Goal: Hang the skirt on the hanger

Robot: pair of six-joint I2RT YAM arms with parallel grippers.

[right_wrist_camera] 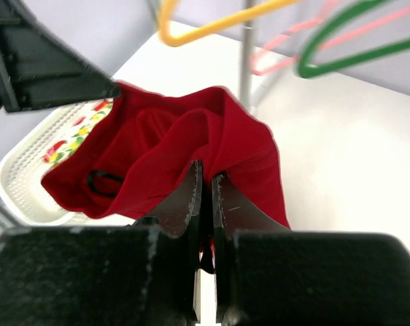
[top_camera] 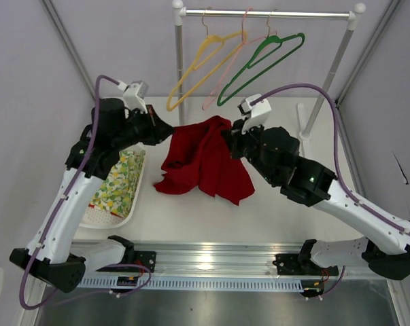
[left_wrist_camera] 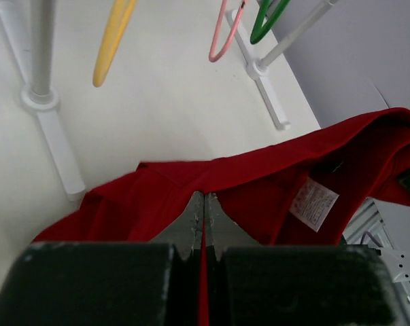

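— Left gripper?
— Shut tight on one edge of the skirt, red cloth pinched between the fingers.
— Right gripper?
— Likewise closed on the cloth, facing the left one, with the skirt strung between them and its bulk hanging below, over the tabletop.
— Farther out?
— Beyond both, up on the rail: the hanger, pale pink, between a yellow hanger and a green hanger, well apart from the skirt.
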